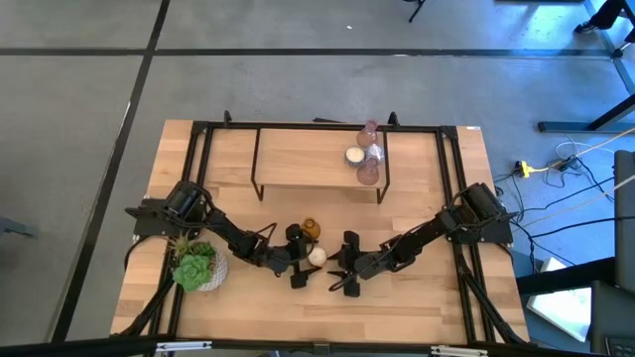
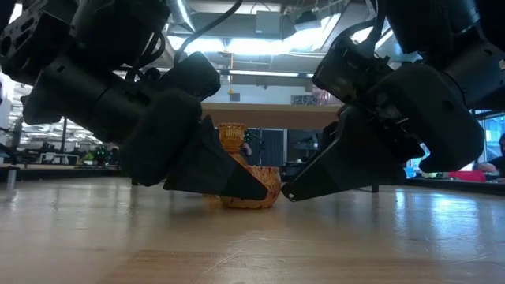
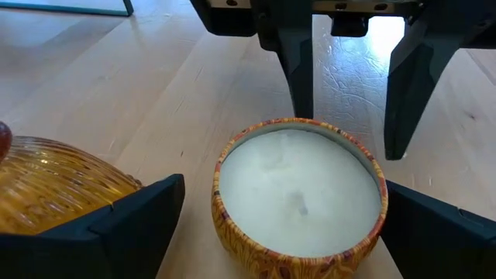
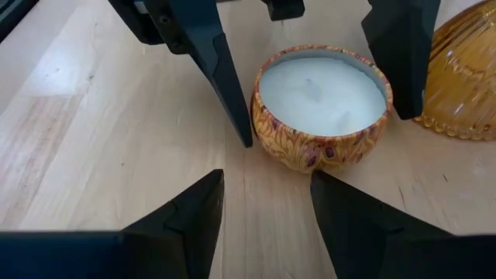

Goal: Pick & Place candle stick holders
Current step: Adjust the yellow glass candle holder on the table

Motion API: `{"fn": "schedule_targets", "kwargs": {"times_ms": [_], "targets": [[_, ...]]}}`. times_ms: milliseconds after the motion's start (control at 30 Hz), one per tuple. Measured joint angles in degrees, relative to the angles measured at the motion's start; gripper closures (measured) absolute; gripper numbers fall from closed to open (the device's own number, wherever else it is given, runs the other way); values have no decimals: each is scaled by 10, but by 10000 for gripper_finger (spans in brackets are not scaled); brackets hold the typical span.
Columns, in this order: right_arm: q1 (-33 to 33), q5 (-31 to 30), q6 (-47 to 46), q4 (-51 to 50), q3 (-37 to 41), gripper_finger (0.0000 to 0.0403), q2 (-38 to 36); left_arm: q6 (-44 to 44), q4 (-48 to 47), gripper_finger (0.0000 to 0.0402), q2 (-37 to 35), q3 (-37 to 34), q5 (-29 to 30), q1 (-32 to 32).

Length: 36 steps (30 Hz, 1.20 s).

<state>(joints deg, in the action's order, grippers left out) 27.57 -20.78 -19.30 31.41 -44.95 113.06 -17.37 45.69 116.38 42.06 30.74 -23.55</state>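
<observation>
The cream-white holder [image 1: 317, 256], a small round bowl with an orange patterned wall and white wax [image 3: 298, 194], stands on the table near its middle. The amber-gold holder [image 1: 311, 230] stands on the table just behind it, and it shows in the left wrist view [image 3: 54, 182]. My left gripper [image 1: 303, 258] is open and low, with one finger on either side of the cream-white holder [image 4: 322, 101]. I cannot tell whether a finger touches it. My right gripper [image 1: 337, 266] is open and empty, and it faces the same holder from the table's right side [image 4: 267, 209].
A green succulent in a white pot [image 1: 198, 266] stands at the near left, beside the left arm. A black frame shelf [image 1: 298, 188] spans the far side of the table. Three more holders [image 1: 363, 156] stand on the shelf at its right end.
</observation>
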Motion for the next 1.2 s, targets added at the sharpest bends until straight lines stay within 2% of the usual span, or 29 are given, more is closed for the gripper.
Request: {"fn": "schedule_targets", "kwargs": {"times_ms": [467, 700, 1200], "targets": [[-1, -1, 7, 14, 0, 206, 0, 0, 3, 5, 2, 0, 0, 4], [-1, -1, 7, 16, 0, 206, 0, 4, 72, 5, 62, 28, -40, 18], [-1, 0, 7, 13, 0, 206, 0, -9, 41, 5, 68, 39, -43, 16]]}}
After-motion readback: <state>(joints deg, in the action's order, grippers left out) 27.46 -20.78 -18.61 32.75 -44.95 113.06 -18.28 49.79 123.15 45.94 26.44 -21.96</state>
